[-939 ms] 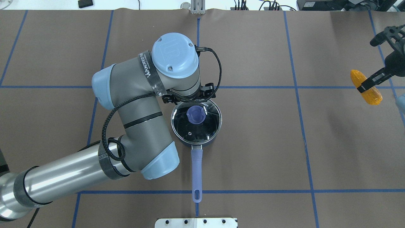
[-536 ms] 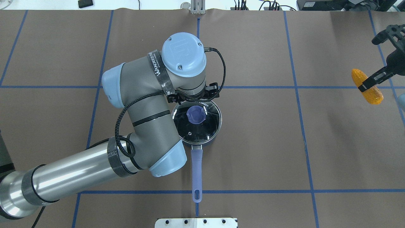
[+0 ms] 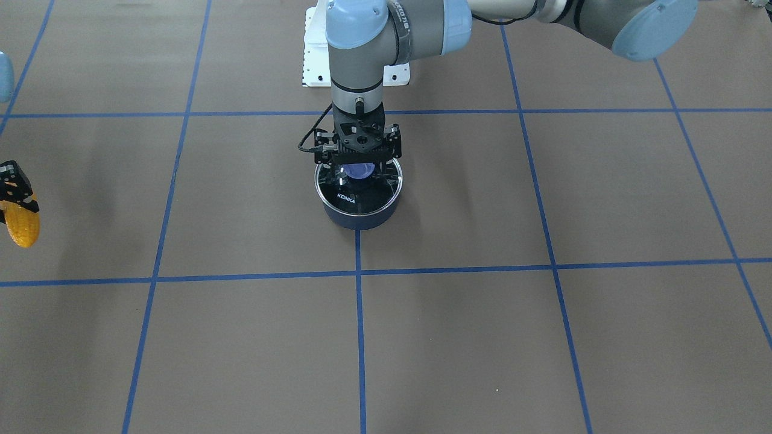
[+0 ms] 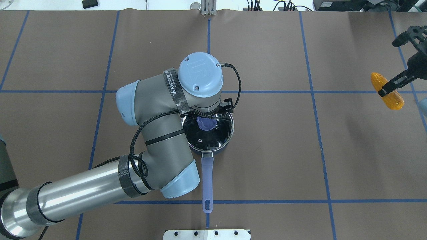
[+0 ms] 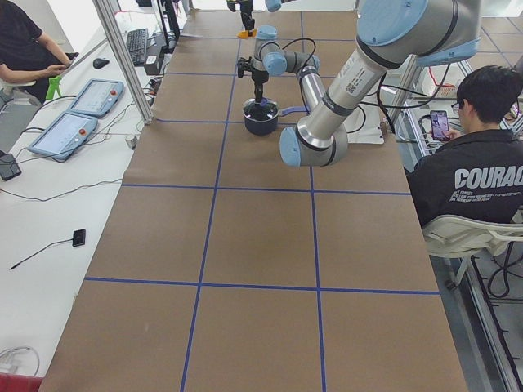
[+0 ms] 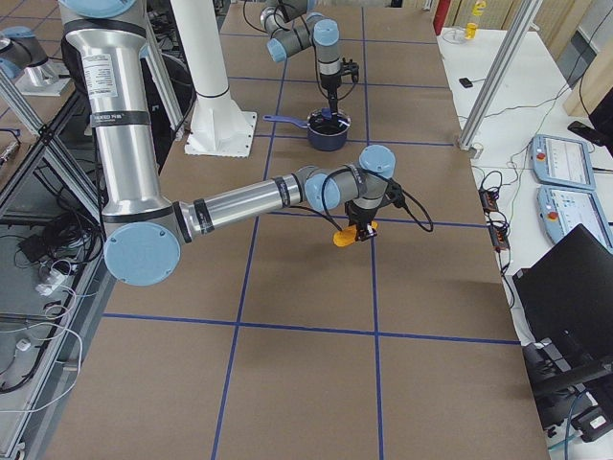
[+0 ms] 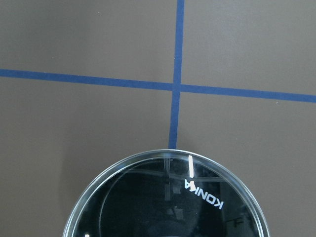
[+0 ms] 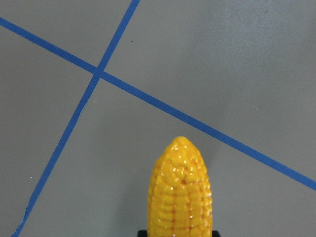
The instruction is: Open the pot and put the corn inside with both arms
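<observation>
The dark blue pot (image 4: pixel 225 143) stands mid-table with its glass lid (image 4: pixel 210 138) on and its lavender handle (image 4: pixel 207 180) pointing toward the robot. My left gripper (image 3: pixel 360 170) hangs straight down over the lid (image 3: pixel 356 198), open, with a finger on each side of the blue knob (image 3: pixel 362 173). The left wrist view shows mostly the mat, with the lid's rim and "KONKA" print (image 7: pixel 203 193) at the bottom. Far to the right, my right gripper (image 4: pixel 388 87) is shut on the orange-yellow corn (image 4: pixel 387 90) and holds it above the mat. The corn (image 8: pixel 181 192) points away from the right wrist camera.
A white mounting plate (image 4: pixel 206 234) sits at the robot's edge of the table. Blue tape lines grid the brown mat (image 4: pixel 283 150). A seated person (image 5: pixel 478 175) is beside the table, and control pendants (image 5: pixel 78 114) lie on the side bench.
My left arm has shifted slightly right and toward the robot and come a little lower, so the knob is partly covered. The right gripper with the corn has barely moved.
</observation>
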Tool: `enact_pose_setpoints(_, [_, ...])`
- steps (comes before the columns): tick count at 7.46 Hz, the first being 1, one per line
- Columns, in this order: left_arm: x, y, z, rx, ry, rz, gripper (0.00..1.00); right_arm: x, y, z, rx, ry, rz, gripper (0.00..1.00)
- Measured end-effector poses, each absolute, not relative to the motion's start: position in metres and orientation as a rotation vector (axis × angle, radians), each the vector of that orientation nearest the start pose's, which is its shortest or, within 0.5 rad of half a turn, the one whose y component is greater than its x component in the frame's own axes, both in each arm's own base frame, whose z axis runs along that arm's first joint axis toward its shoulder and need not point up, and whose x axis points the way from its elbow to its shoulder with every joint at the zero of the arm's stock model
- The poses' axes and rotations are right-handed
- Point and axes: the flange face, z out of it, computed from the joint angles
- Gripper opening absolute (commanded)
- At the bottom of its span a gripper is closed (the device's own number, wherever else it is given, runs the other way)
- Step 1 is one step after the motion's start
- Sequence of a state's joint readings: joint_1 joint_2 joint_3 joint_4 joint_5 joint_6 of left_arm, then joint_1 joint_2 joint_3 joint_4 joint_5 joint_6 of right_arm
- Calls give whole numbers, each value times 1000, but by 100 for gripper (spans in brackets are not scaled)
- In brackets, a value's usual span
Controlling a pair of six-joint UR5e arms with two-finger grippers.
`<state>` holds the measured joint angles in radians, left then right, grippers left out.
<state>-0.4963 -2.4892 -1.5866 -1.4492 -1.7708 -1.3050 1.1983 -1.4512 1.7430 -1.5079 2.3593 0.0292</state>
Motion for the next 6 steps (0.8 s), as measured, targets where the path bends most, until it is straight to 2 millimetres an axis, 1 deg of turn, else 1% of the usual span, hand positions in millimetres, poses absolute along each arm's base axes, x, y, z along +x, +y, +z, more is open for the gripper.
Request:
enact_pose_setpoints(1, [572, -437, 102, 124, 820, -133, 96, -140, -530, 503, 175, -839, -462, 45])
enact_pose_setpoints(2, [574, -435, 103, 123, 819, -131, 93, -140, -530, 503, 175, -839, -462, 45])
enact_pose_setpoints(6, [576, -432, 106, 123, 822, -121, 78, -139, -530, 503, 176, -838, -462, 45])
